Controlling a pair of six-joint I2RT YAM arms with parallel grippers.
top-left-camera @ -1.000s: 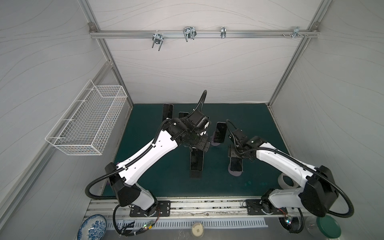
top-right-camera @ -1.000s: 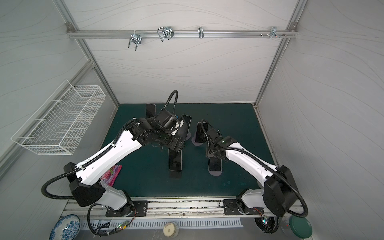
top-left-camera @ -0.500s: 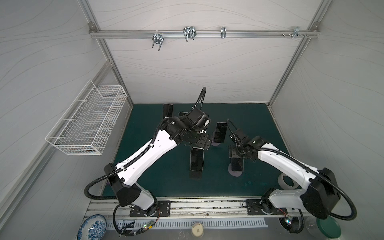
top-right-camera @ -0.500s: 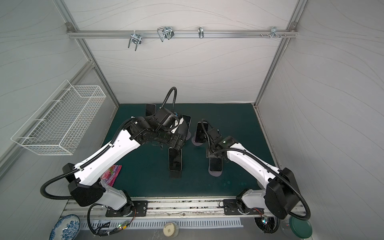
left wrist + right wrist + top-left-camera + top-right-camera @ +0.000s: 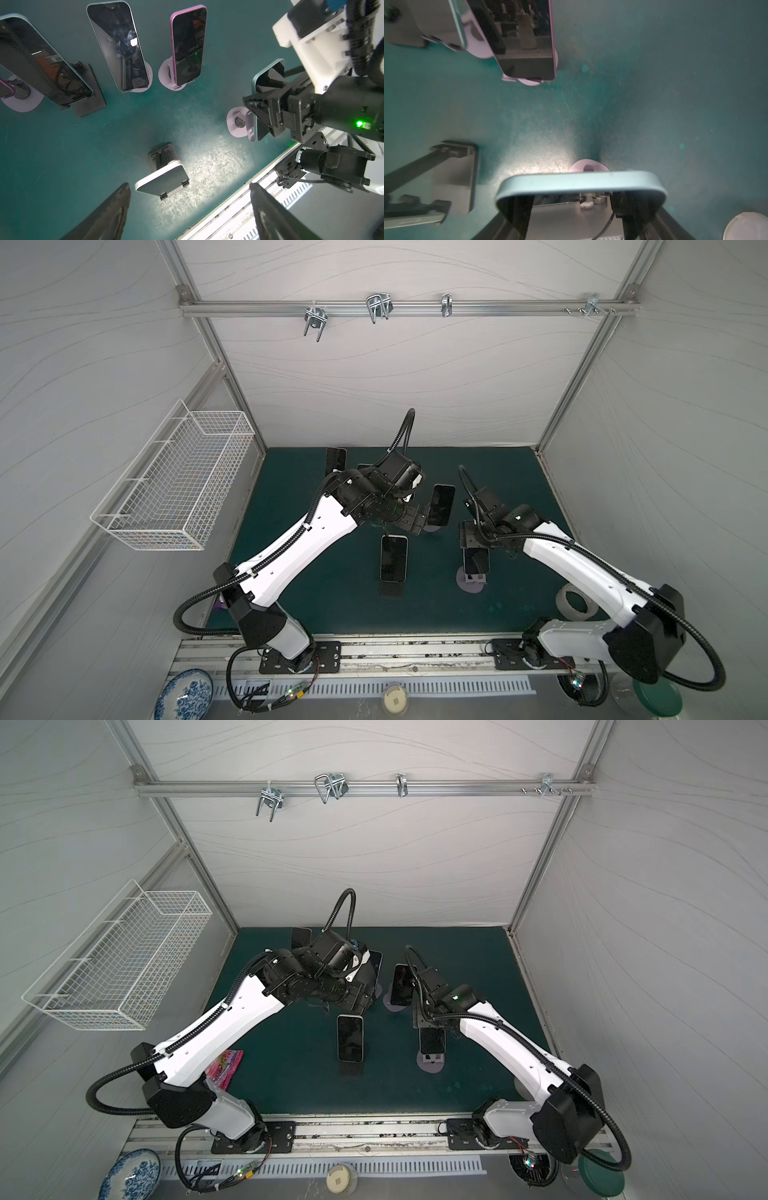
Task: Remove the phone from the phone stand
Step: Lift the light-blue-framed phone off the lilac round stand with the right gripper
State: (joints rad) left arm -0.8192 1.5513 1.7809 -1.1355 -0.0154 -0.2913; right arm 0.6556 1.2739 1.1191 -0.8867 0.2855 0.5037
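Green table (image 5: 340,614) is carrying several phones on stands. The right gripper (image 5: 262,113) is reaching down near the front edge, right of middle, already lifting, with fingers (image 5: 519,214) clamping the blue phone (image 5: 476,562) raised off its lilac stand (image 5: 471,585). The left gripper (image 5: 189,185) is hovering over the middle phone (image 5: 160,182), fingers (image 5: 112,212) spread wide and touching nothing.

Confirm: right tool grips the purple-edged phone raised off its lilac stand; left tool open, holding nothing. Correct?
One error: the phone in the right tool has a light blue edge, not purple; the right wrist view shows it. The purple-edged phone stands apart, untouched. The rest holds: raised off its lilac stand, left tool open, holding nothing.
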